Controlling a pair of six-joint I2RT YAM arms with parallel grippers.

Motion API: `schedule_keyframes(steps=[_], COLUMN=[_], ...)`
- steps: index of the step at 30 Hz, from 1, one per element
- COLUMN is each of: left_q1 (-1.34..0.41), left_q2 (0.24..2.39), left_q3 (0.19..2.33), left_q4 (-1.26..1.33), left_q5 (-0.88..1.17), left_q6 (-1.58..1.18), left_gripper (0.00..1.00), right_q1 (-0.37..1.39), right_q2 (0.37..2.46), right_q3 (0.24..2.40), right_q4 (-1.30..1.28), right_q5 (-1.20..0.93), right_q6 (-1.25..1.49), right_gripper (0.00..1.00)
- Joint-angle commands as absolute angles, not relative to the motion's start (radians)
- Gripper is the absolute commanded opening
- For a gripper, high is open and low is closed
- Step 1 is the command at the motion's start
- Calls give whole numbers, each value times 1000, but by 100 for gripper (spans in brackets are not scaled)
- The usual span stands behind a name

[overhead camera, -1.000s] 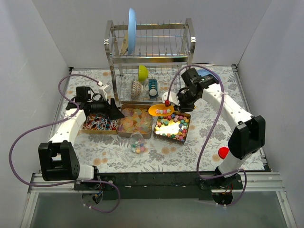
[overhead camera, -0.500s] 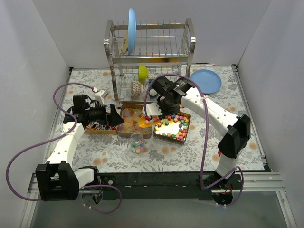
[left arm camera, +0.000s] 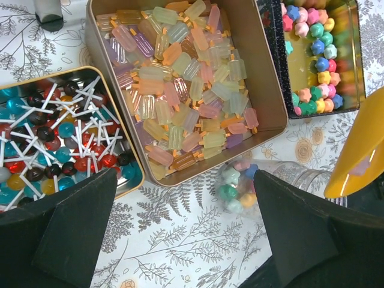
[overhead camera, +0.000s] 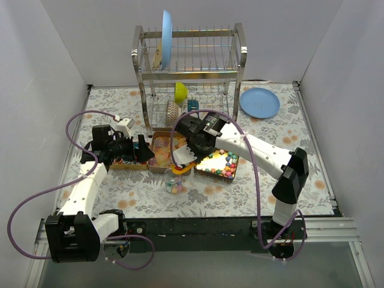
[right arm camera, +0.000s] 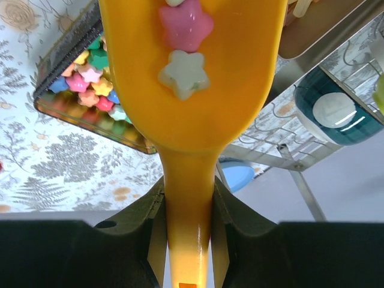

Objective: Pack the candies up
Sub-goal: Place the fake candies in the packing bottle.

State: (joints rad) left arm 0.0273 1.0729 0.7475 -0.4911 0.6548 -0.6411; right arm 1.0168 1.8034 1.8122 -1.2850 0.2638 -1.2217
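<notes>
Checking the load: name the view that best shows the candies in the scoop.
Right wrist: pink and white star candies show close-up in the yellow scoop. Left wrist shows only its edge; top view, a tiny scoop, contents unreadable.

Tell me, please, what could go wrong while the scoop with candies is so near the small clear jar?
1. The right gripper holds the scoop with star candies on it. The scoop looks broad beside the jar, so some candies may miss it and fall onto the table.
2. The left gripper stands open off to the side of the jar without gripping it, so a bump from the scoop could probably push or tip it.
</notes>
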Motion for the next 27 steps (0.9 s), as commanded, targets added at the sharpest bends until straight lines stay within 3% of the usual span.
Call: schedule_keyframes(steps=[1, 12, 27], left_q1=[32, 32, 31], left_q2=[1046, 1078, 1117], left_q3=[735, 745, 770], left_q4=[-453, -425, -437], left_q5=[623, 612, 676], left_q6=[-657, -678, -663], left_gripper=[98, 98, 95], right_q1=[1061, 1157, 1206], right_q2=[1815, 1867, 1823], right_q3=[1842, 1894, 1962], right_q4=[-1304, -1304, -1304], right_q5=[416, 695, 718], right_q6=[-1269, -1335, -1330], right_gripper=[1, 1, 1])
